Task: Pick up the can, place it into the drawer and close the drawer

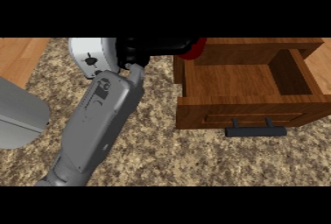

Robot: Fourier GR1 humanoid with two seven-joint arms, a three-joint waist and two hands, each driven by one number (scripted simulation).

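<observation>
can (194, 50) held at the rear left corner of the open drawer (226, 81).
only a red part of the can is seen; the rest is hidden by the left hand (152, 47), whose black fingers are curled round it. a white appliance (90, 57) is seen just left of the hand on the speckled counter (194, 157), and the drawer's dark handle (256, 131) is untouched.
</observation>
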